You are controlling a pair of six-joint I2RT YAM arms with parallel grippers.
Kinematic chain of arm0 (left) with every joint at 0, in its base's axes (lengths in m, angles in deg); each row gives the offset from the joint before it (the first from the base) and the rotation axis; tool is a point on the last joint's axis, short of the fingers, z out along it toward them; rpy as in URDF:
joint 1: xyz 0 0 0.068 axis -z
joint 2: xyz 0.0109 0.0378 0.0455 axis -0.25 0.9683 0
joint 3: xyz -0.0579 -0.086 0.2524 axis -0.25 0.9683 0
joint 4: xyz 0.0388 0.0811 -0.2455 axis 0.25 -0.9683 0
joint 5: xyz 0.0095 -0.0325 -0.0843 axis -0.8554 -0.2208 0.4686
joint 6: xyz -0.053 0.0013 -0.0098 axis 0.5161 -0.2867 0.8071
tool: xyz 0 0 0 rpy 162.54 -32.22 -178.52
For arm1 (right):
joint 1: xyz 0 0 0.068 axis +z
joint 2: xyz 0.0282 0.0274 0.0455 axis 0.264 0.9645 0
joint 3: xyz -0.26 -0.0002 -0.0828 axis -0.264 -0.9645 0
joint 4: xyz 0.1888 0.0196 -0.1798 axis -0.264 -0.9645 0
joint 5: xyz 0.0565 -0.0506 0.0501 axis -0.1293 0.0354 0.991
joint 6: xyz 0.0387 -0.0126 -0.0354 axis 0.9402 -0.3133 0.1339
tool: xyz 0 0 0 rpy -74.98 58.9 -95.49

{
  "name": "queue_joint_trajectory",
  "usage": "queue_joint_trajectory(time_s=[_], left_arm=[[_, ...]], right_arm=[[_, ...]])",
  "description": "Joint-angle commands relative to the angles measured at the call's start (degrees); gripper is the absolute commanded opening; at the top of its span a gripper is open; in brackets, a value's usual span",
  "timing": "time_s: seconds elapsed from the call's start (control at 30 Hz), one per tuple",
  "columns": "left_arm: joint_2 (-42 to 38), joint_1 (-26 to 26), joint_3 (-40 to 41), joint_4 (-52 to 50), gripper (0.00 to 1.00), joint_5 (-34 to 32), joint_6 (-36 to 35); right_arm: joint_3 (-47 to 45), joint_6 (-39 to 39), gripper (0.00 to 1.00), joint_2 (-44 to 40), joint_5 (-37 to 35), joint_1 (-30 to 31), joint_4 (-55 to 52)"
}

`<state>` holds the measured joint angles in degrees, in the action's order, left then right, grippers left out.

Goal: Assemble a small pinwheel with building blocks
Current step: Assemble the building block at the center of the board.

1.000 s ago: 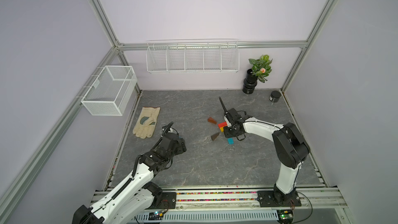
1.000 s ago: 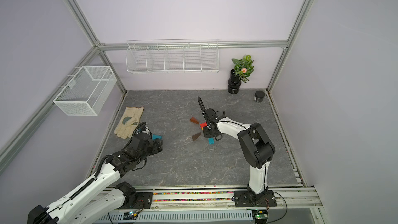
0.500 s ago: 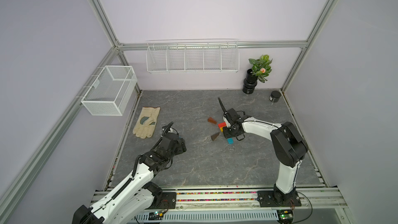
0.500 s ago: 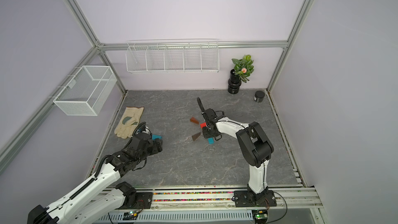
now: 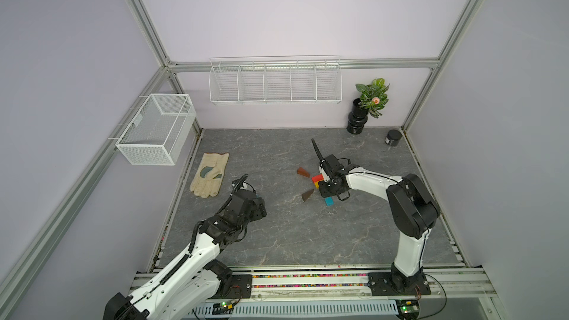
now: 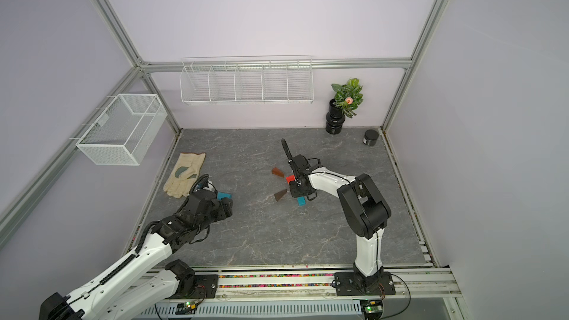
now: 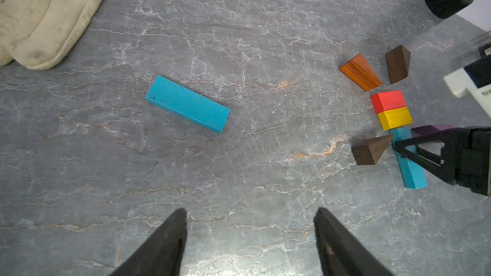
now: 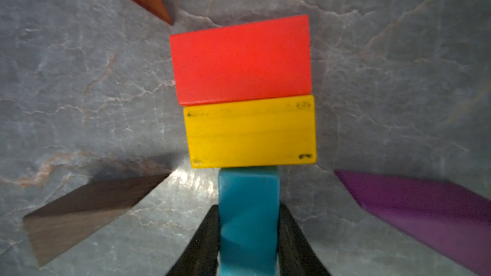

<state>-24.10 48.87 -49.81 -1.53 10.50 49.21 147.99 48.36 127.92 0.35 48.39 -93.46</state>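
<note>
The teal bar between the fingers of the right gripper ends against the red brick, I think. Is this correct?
Not quite. In the right wrist view, the teal bar between the fingers of the right gripper ends against the yellow brick. The red brick lies beyond the yellow one.

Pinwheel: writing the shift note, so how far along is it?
Done: red brick and yellow brick joined as centre, brown wedges and purple wedge fanned around. In hand: right gripper holds the teal stem bar against the yellow brick. Remaining: release it; spare teal bar lies apart.
</note>
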Motion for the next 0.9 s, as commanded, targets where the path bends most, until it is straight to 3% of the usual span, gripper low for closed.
queue_joint_trajectory(time_s=[0.0, 0.87], left_arm=[[0.0, -0.3, 0.6, 0.7, 0.78, -0.3, 0.0], [-0.3, -0.3, 0.8, 0.2, 0.78, -0.2, 0.1]], right_arm=[[1.1, -0.9, 0.37, 1.3, -0.4, -0.3, -2.0], [2.2, -0.2, 0.39, 3.0, 0.0, -0.5, -1.8]])
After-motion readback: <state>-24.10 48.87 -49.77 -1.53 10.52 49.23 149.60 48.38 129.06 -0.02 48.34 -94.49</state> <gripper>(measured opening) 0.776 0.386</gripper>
